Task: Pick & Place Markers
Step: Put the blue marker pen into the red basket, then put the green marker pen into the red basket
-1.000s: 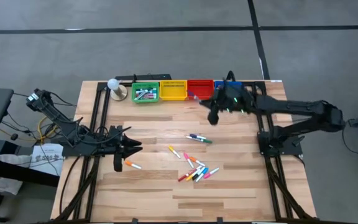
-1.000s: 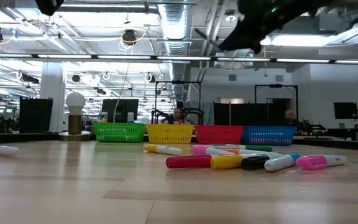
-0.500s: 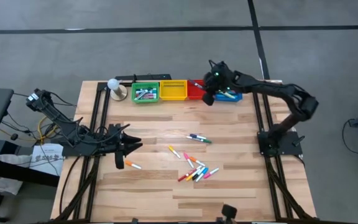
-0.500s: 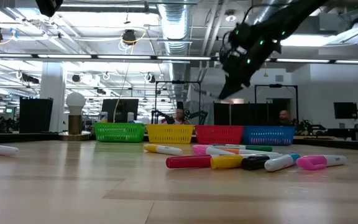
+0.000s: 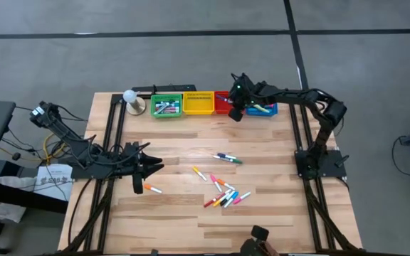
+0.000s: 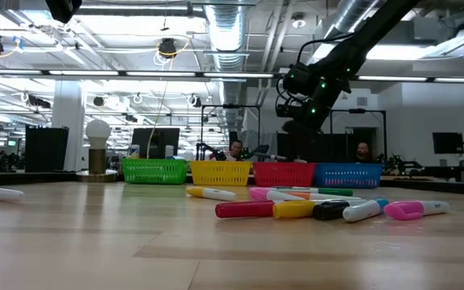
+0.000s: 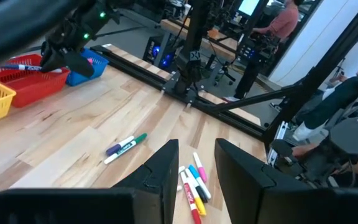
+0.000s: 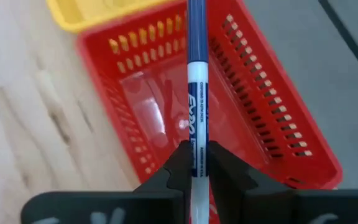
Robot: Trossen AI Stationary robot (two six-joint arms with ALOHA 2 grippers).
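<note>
My right gripper hangs over the red bin at the table's far edge, fingers clamped on a blue-capped white marker sticking out over the bin's inside. Yellow bin just beside it. Left gripper sits raised near table's left side, fingers a bit apart, holding nothing; orange marker lies below it. Other markers lie loose mid-table.

Pale wooden plank table top: visible grain, faint satin sheen. Red slotted plastic bin: glossy, clear smooth base. Beside red bin, yellow slotted plastic bin. White-barrelled blue marker over red bin: smooth, glossy plastic. Black matt gripper fingers.
</note>
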